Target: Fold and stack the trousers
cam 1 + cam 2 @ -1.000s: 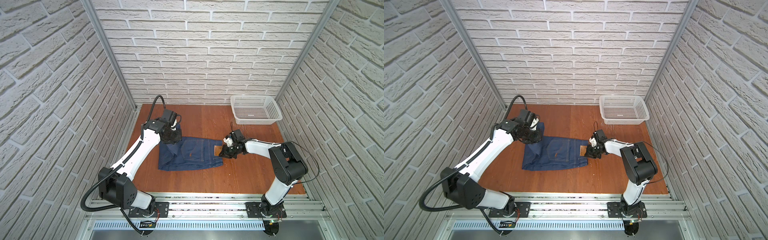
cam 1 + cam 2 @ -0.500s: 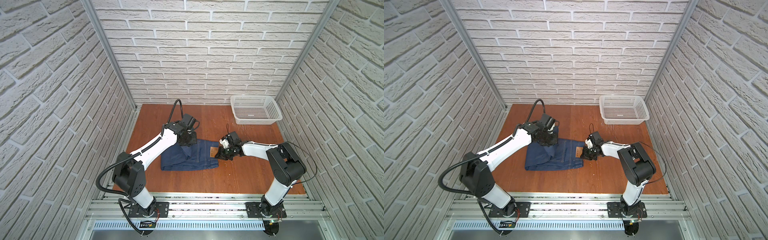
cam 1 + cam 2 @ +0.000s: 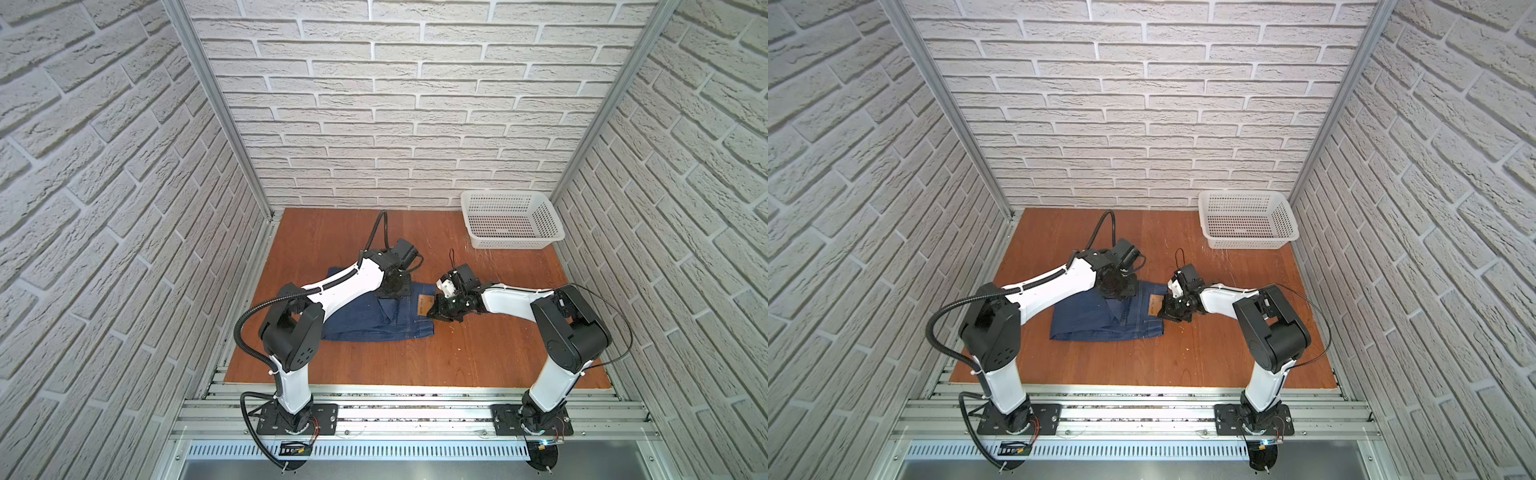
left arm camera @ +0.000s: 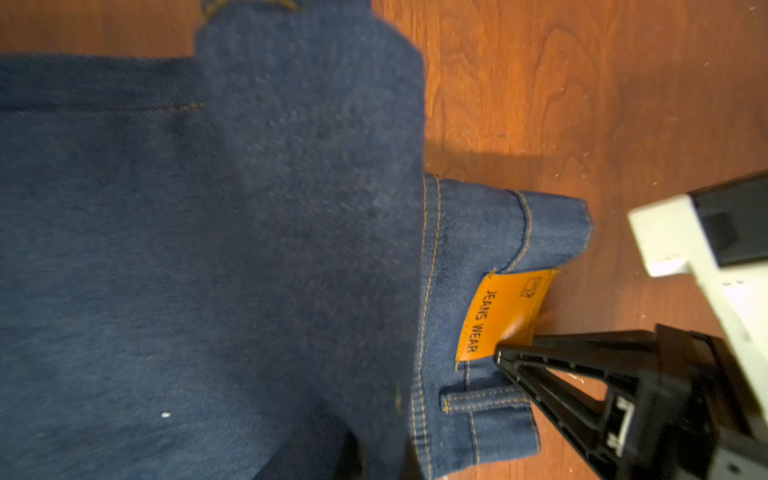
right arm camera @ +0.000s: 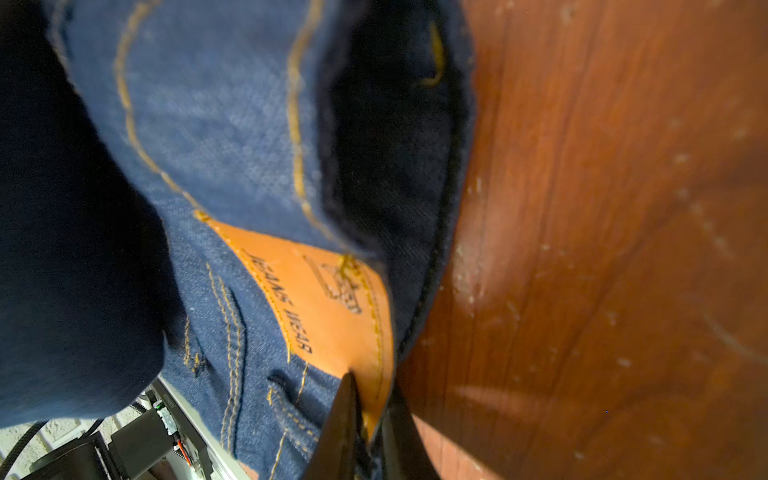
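Note:
The dark blue denim trousers [image 3: 374, 320] [image 3: 1100, 322] lie folded on the wooden table in both top views. My left gripper [image 3: 392, 291] [image 3: 1119, 291] hangs over their far edge, shut on a fold of leg cloth [image 4: 316, 166]. That cloth drapes over its jaws and hides them in the left wrist view. My right gripper [image 3: 434, 311] [image 3: 1163, 313] [image 5: 370, 386] is shut on the waistband, right at the tan patch [image 4: 503, 311] [image 5: 328, 299]. Its black fingers [image 4: 540, 365] show beside the patch.
A white perforated basket [image 3: 515, 245] [image 3: 1246, 241] stands at the back right corner. Brick walls close in three sides. The table's front edge [image 3: 415, 384] meets the metal rail that carries both arm bases.
My left arm has swung right across the trousers with the leg cloth, from their left end towards the waistband, so the bundle is shorter. The right gripper has stayed on the waistband.

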